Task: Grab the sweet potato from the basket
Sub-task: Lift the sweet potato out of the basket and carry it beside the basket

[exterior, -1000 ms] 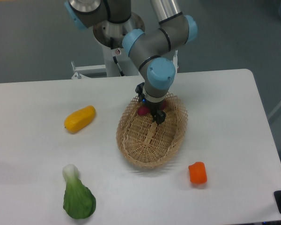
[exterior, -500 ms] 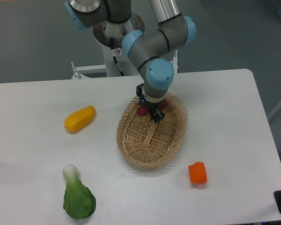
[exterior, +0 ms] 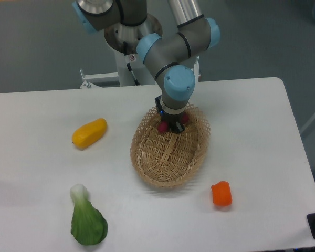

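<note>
Jaws look closed around the sweet potato at the basket's far end; lift straight up, clearing the rim.

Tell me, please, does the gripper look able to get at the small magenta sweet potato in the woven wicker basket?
Probably yes: the gripper is right at the sweet potato inside the basket, with nothing between them.
</note>
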Controlling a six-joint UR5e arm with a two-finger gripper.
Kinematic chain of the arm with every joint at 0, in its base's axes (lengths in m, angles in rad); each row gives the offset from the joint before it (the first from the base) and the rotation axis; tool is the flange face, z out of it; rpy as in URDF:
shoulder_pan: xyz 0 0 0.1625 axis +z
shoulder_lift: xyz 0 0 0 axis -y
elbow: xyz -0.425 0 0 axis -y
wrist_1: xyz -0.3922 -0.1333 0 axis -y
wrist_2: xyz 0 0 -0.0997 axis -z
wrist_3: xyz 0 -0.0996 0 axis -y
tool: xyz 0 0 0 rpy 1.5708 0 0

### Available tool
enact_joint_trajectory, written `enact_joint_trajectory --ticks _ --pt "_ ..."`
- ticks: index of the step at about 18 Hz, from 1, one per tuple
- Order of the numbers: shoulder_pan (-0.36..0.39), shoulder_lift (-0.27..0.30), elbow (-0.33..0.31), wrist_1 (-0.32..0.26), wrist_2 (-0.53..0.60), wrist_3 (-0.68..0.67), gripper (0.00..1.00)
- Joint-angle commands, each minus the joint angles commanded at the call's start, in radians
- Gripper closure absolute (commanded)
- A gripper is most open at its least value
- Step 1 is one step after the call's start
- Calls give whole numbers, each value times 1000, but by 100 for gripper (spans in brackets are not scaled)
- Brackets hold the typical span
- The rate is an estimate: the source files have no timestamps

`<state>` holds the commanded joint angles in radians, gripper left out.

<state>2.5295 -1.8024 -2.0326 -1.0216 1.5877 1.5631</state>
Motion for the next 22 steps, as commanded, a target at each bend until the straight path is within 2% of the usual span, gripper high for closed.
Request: enact_joint_trajectory --ticks 5,9,16,22 --pt "-2 6 71 -74 -3 -8 79" --pt "-3 2 172 -149 -14 -28 79" --pt "-8 -37 330 -152 -12 -138 78" --pt "3 -113 479 -153 -12 -230 83"
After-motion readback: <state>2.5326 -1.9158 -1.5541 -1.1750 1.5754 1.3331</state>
